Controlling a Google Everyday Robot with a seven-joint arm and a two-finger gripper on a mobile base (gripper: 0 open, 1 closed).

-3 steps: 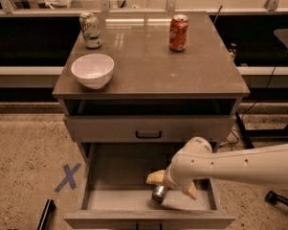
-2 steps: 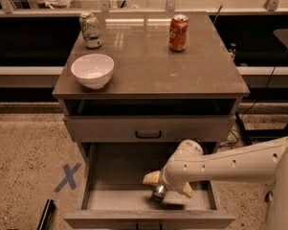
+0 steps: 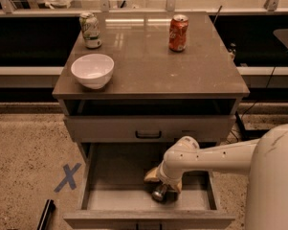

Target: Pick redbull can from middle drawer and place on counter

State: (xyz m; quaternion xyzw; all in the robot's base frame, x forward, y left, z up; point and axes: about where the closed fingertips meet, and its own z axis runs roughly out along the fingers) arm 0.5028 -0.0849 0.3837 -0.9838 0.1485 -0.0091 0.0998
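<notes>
The middle drawer [image 3: 110,171] is pulled out under the cabinet, with a plain grey floor. My gripper [image 3: 163,182] is down inside it, right of centre, at the end of the white arm that reaches in from the right. Just below the gripper the shiny silver end of the redbull can [image 3: 159,193] shows; the can lies low in the drawer and most of its body is hidden by the gripper. The glossy grey-brown counter [image 3: 153,66] forms the cabinet's top above.
On the counter stand a white bowl [image 3: 92,70] at front left, a green-white can [image 3: 90,30] at back left and an orange-red soda can [image 3: 178,32] at back right. A shallower drawer front with a black handle [image 3: 148,134] sits above the open drawer. A blue X [image 3: 68,177] marks the floor at left.
The gripper and arm have shifted left inside the drawer, staying over the can's silver end. More of the white arm fills the right edge of the view.
</notes>
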